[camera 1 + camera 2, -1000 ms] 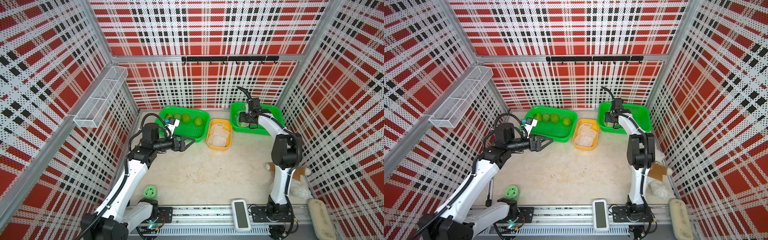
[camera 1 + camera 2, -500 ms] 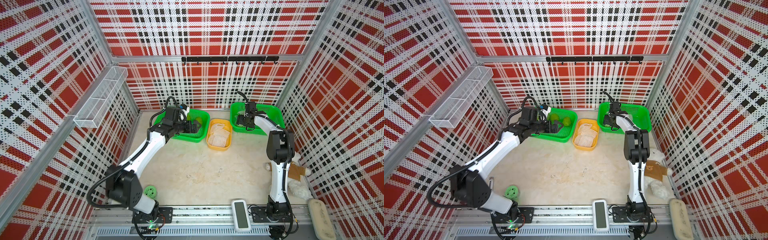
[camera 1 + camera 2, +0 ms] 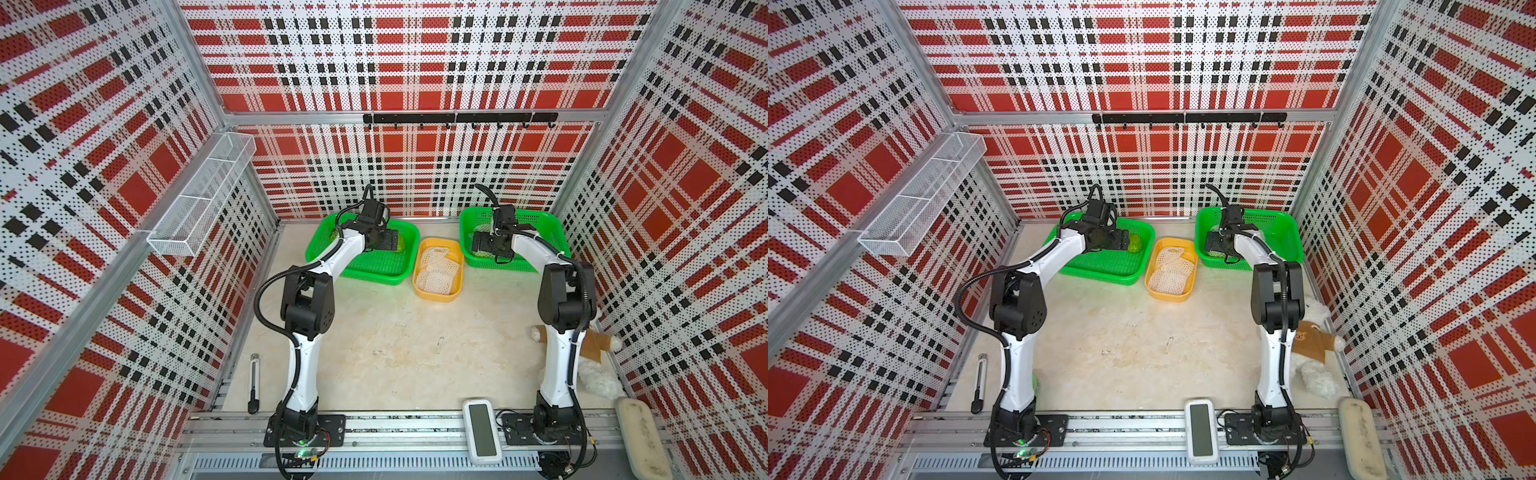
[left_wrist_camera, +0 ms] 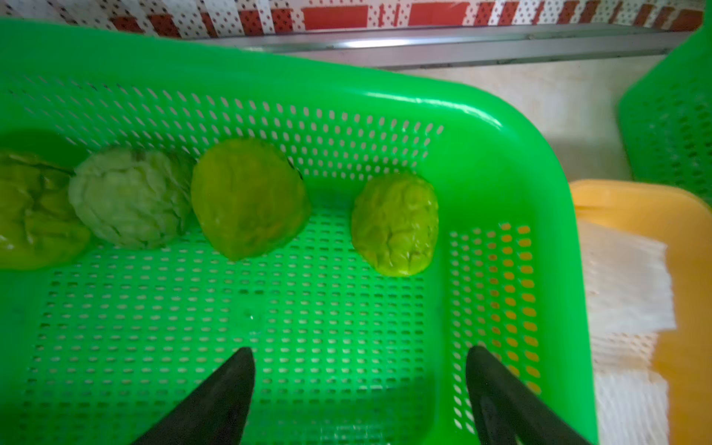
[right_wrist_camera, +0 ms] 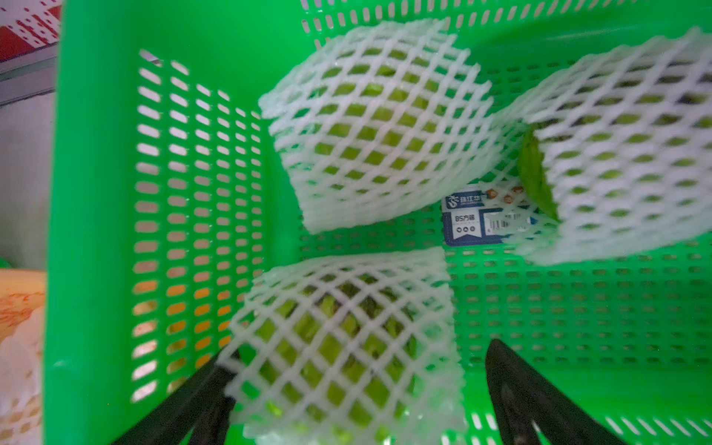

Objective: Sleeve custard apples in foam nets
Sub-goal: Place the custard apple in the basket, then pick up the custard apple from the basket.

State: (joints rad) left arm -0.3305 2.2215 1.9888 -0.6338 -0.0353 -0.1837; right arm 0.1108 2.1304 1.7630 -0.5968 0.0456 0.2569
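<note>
The left tool (image 4: 359, 350) hangs over the floor of the left basket (image 4: 497, 162) with its fingers spread and nothing between them. Four bare custard apples (image 4: 395, 225) lie in a row along that basket's back wall. The one nearest the tray sits apart from the other three, which crowd together. The right tool (image 5: 360, 350) is inside the right basket (image 5: 96, 192), also spread. A netted apple (image 5: 343, 346) sits between its fingers, one finger touching the net's edge and the other clear of it. Two more netted apples (image 5: 377, 127) lie beyond. Spare nets (image 3: 438, 266) fill the yellow tray (image 3: 436, 296), which stands between the baskets on the counter (image 3: 415, 353).
</note>
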